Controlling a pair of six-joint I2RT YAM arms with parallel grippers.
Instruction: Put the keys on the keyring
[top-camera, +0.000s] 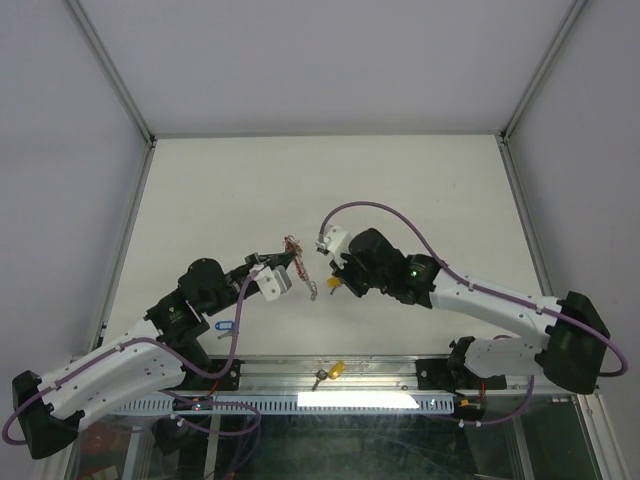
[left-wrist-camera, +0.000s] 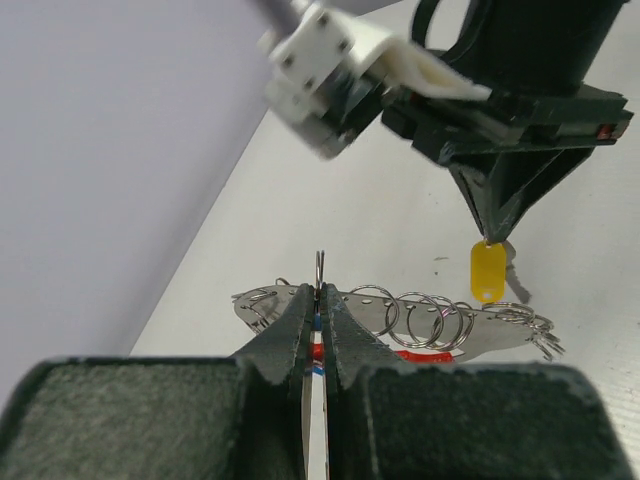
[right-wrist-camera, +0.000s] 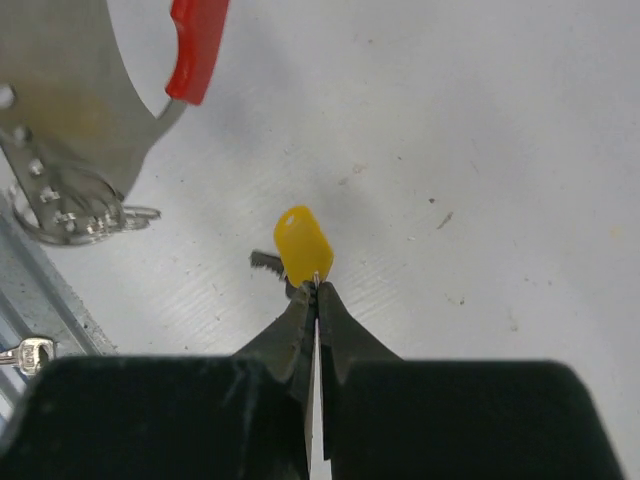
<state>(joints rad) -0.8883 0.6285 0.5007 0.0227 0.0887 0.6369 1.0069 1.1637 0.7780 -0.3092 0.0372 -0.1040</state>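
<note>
Dark fingers of the left gripper (left-wrist-camera: 318, 300) fill the foreground, pinched shut on the keyring (left-wrist-camera: 430, 322) over the middle of the white table (top-camera: 400, 190). Just beside it, the right gripper (right-wrist-camera: 314, 292) is clamped on a yellow-tagged key (right-wrist-camera: 302, 243). The overhead view shows a blue-tagged key (top-camera: 224, 324) lying beneath the left arm and a second yellow-tagged key (top-camera: 336, 370) on the near metal rail (top-camera: 280, 376).

left hand (top-camera: 300, 263) pinched closed | right hand (top-camera: 335, 284) pinched closed | both angled inward
</note>
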